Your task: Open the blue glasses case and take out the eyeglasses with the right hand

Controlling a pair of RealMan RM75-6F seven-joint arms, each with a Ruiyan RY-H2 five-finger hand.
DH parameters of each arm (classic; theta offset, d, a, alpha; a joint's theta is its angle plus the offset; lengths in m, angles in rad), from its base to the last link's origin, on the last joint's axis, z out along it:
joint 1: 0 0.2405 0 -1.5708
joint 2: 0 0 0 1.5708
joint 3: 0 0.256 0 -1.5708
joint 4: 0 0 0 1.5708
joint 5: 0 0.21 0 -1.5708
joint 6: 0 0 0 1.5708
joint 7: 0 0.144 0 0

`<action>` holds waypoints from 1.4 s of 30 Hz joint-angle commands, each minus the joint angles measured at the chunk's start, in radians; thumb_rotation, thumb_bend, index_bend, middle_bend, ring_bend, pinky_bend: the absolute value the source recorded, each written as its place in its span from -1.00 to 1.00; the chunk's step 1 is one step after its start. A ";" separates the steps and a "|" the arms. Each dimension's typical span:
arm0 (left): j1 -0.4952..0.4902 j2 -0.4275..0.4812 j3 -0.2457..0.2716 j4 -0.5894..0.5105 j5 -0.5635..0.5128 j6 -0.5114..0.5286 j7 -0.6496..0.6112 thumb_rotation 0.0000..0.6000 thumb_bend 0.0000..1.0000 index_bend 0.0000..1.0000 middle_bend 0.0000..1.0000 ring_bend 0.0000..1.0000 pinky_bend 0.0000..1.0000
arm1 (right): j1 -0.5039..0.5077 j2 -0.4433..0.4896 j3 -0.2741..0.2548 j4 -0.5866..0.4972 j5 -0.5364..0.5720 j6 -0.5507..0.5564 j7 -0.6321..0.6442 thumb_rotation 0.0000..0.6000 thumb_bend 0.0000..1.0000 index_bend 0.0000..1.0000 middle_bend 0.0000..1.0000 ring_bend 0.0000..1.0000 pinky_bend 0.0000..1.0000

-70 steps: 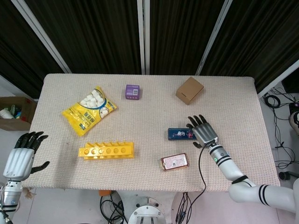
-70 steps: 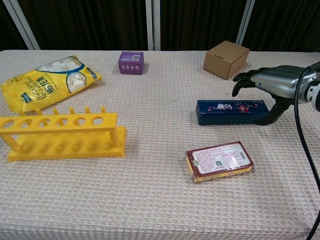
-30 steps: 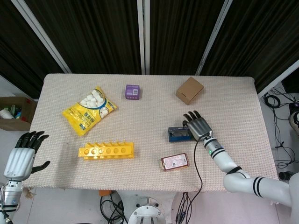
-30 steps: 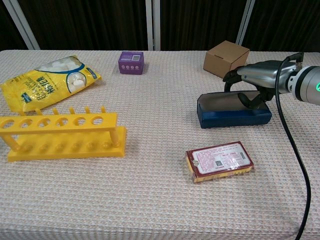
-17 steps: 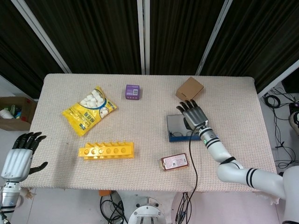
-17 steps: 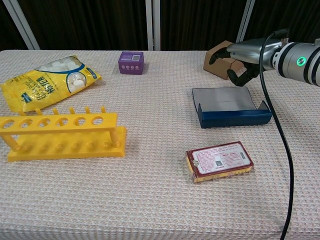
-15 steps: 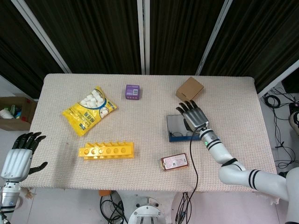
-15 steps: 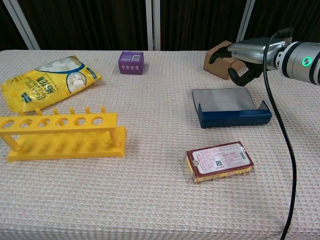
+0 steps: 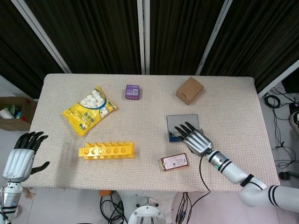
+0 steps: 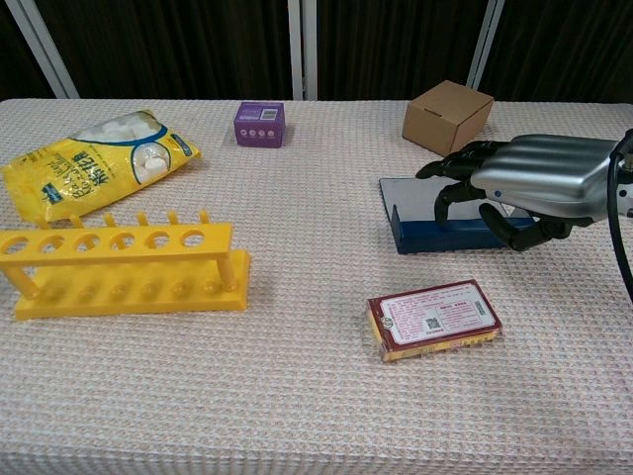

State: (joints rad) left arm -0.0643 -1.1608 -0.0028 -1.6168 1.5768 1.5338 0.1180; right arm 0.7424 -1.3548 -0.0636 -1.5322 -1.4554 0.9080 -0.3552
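Note:
The blue glasses case [image 9: 174, 136] lies open right of the table's middle, its grey-lined lid [image 9: 182, 121] folded flat toward the far side. In the chest view its blue front wall [image 10: 435, 237] faces me, with the lid [image 10: 410, 191] behind it. My right hand [image 9: 194, 139] hovers over the case's tray, fingers [image 10: 457, 163] spread and bent down toward it, holding nothing that I can see. The hand hides the tray's inside, so no eyeglasses show. My left hand [image 9: 21, 156] hangs off the table's near left corner, fingers apart and empty.
A red flat box [image 9: 174, 161] lies just near of the case. A cardboard box [image 9: 189, 90] stands beyond it. A yellow tube rack [image 9: 106, 150], a yellow snack bag [image 9: 89, 109] and a small purple box [image 9: 132, 91] occupy the left and middle.
My right hand lifted the case lid and laid it flat on the far side, then drew back toward me and now sits over the open tray. The left hand stayed put.

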 commanded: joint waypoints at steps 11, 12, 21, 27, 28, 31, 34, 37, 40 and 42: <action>0.014 0.007 0.004 -0.007 -0.003 0.013 0.003 1.00 -0.95 -0.57 -0.69 -0.76 -0.72 | 0.037 -0.092 -0.012 0.144 -0.125 -0.037 0.002 1.00 0.86 -0.34 -0.99 -1.00 -1.00; 0.013 0.006 0.003 -0.007 -0.002 0.013 0.004 1.00 -0.95 -0.57 -0.69 -0.76 -0.72 | 0.043 -0.105 -0.001 0.163 -0.121 -0.043 -0.011 1.00 0.86 -0.34 -0.99 -1.00 -1.00; 0.014 0.003 0.002 -0.003 -0.005 0.010 0.001 1.00 -0.95 -0.57 -0.69 -0.76 -0.72 | 0.103 -0.205 0.118 0.296 -0.004 -0.118 -0.068 1.00 0.88 -0.32 -0.99 -1.00 -1.00; 0.011 0.000 0.002 0.007 -0.009 0.000 -0.008 1.00 -0.95 -0.57 -0.69 -0.76 -0.72 | 0.123 -0.241 0.182 0.350 0.130 -0.170 -0.129 1.00 0.87 -0.32 -0.97 -1.00 -1.00; 0.011 0.000 0.002 0.009 -0.009 -0.001 -0.010 1.00 -0.95 -0.57 -0.69 -0.76 -0.72 | 0.123 -0.237 0.185 0.345 0.146 -0.172 -0.138 1.00 0.87 -0.32 -0.97 -1.00 -1.00; 0.012 -0.002 0.002 0.015 -0.014 -0.002 -0.017 1.00 -0.95 -0.57 -0.69 -0.76 -0.72 | 0.104 -0.207 0.190 0.286 0.154 -0.142 -0.113 1.00 0.62 -0.33 -0.97 -1.00 -1.00; 0.013 -0.004 0.001 0.020 -0.017 -0.003 -0.022 1.00 -0.95 -0.57 -0.69 -0.76 -0.72 | 0.071 -0.160 0.182 0.226 0.105 -0.067 -0.054 1.00 0.03 -0.39 -0.97 -1.00 -1.00; 0.011 -0.006 0.001 0.021 -0.013 -0.004 -0.022 1.00 -0.95 -0.57 -0.69 -0.76 -0.72 | 0.039 -0.124 0.173 0.208 0.066 0.007 -0.022 1.00 -0.60 -0.53 -0.99 -1.00 -1.00; 0.007 -0.006 0.000 0.017 -0.007 -0.005 -0.019 1.00 -0.95 -0.57 -0.69 -0.76 -0.72 | 0.021 -0.105 0.166 0.208 0.054 0.035 -0.002 1.00 -0.81 -0.64 -1.00 -1.00 -1.00; 0.006 -0.006 0.001 0.013 -0.006 -0.007 -0.014 1.00 -0.95 -0.57 -0.69 -0.76 -0.72 | 0.014 -0.104 0.159 0.221 0.050 0.041 -0.005 1.00 -0.91 -0.67 -1.00 -1.00 -1.00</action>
State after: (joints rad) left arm -0.0582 -1.1668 -0.0022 -1.6031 1.5706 1.5273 0.1034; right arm 0.7607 -1.4602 0.1000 -1.3149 -1.4017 0.9453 -0.3591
